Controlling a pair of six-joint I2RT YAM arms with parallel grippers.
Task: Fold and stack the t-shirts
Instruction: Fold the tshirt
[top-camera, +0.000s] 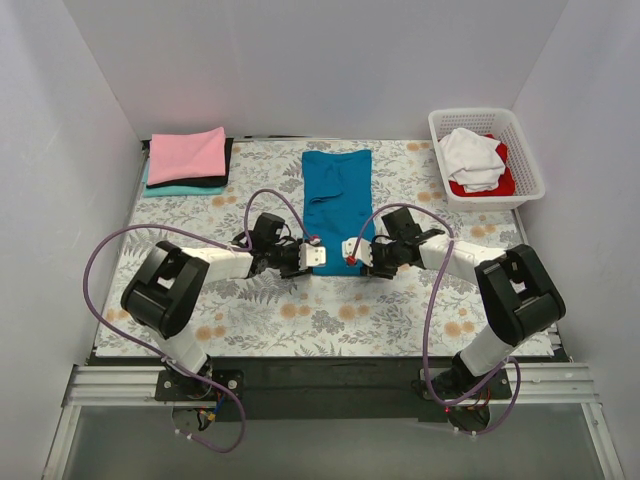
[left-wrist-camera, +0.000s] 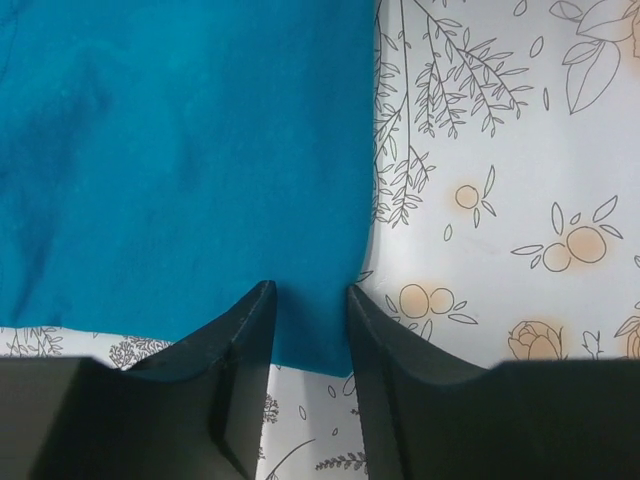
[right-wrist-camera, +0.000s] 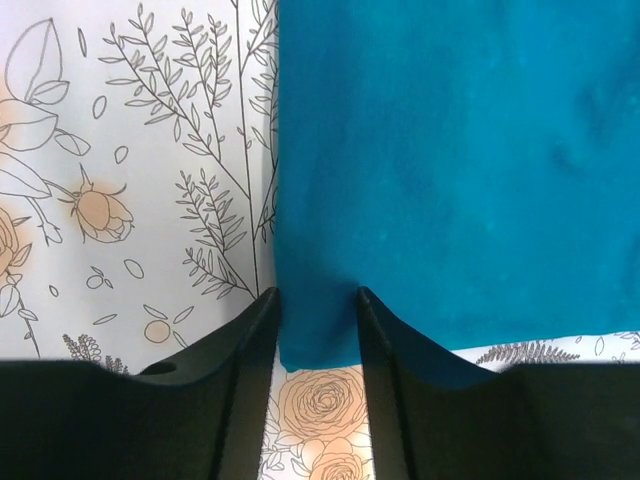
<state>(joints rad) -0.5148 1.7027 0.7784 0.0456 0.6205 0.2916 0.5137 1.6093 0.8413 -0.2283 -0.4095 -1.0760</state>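
Two grippers were logged at one garment. Top view: the teal t-shirt (top-camera: 337, 190), narrowed to a long strip, lay mid-table on the floral table cloth (top-camera: 400, 310), running far to near. The left gripper (top-camera: 313, 256) sat at its near-left corner and the right gripper (top-camera: 352, 253) at its near-right corner, close together. At far left was a folded stack of pink t-shirt (top-camera: 187, 155) over black t-shirt (top-camera: 210, 182) over aqua t-shirt (top-camera: 165, 190). At far right, the white basket (top-camera: 470, 113) held a white t-shirt (top-camera: 470, 155) and a red t-shirt (top-camera: 503, 185), both unfolded. Left wrist view: the left gripper (left-wrist-camera: 312, 290) stood astride a corner of the teal t-shirt (left-wrist-camera: 190, 170). Its fingers (left-wrist-camera: 250, 330) were narrowly parted with cloth filling the gap, and they had not yet pinched it. Right wrist view: the right gripper (right-wrist-camera: 318, 295) held the same posture on the opposite corner of the teal t-shirt (right-wrist-camera: 450, 160), with the same narrow gap, so its bite was likewise not yet made. Step in hand, by judgement: halving the strip by carrying the near hem to the far end. Handling note: each pinch should take every layer at its corner, equally deep on both sides. Both arms should rise together, keeping the hem taut and square between them. The hem should be laid flush on the far edge before release, lest the soft cloth sag or skew.
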